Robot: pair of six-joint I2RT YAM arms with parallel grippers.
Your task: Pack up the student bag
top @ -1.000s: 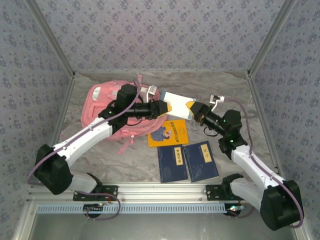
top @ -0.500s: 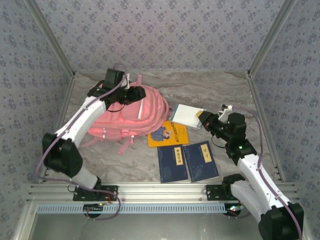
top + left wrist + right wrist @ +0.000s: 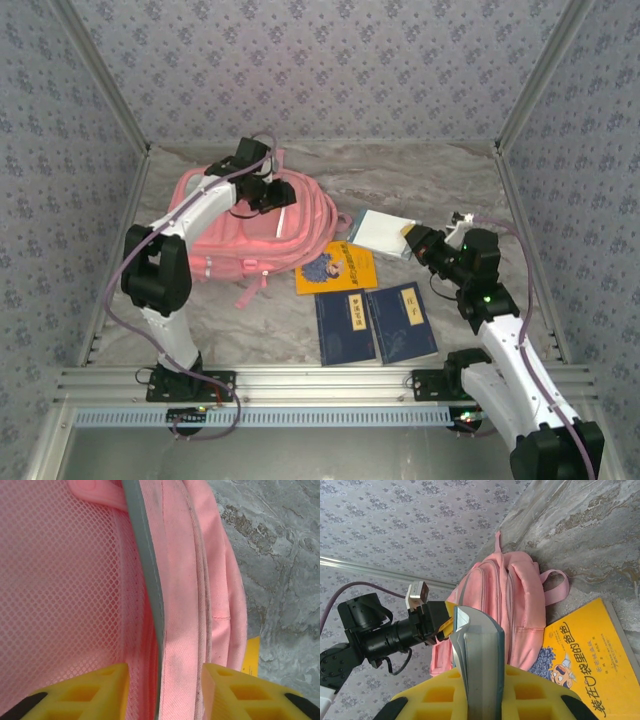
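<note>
The student bag (image 3: 225, 235) is a pink backpack lying at the back left of the table. My left gripper (image 3: 272, 195) hovers over its top right part. In the left wrist view the yellow fingers (image 3: 100, 690) stand apart, either side of a ridge of the student bag (image 3: 185, 580) with a grey strip, so the left gripper (image 3: 165, 672) is open. My right gripper (image 3: 412, 240) is shut on a white, blue-edged book (image 3: 380, 230), held just right of the bag. The right wrist view shows that book (image 3: 477, 645) standing on edge between the pads of the right gripper (image 3: 482, 672), with the bag (image 3: 505, 595) beyond.
A yellow picture book (image 3: 338, 268) lies flat against the bag's right side, also visible as the yellow picture book (image 3: 590, 655). Two dark blue books (image 3: 345, 327) (image 3: 402, 322) lie side by side nearer the front edge. Patterned walls close in the left, back and right.
My left gripper has left the book and swung back to the bag's top. My right gripper has carried the book a little to the right, away from the bag.
</note>
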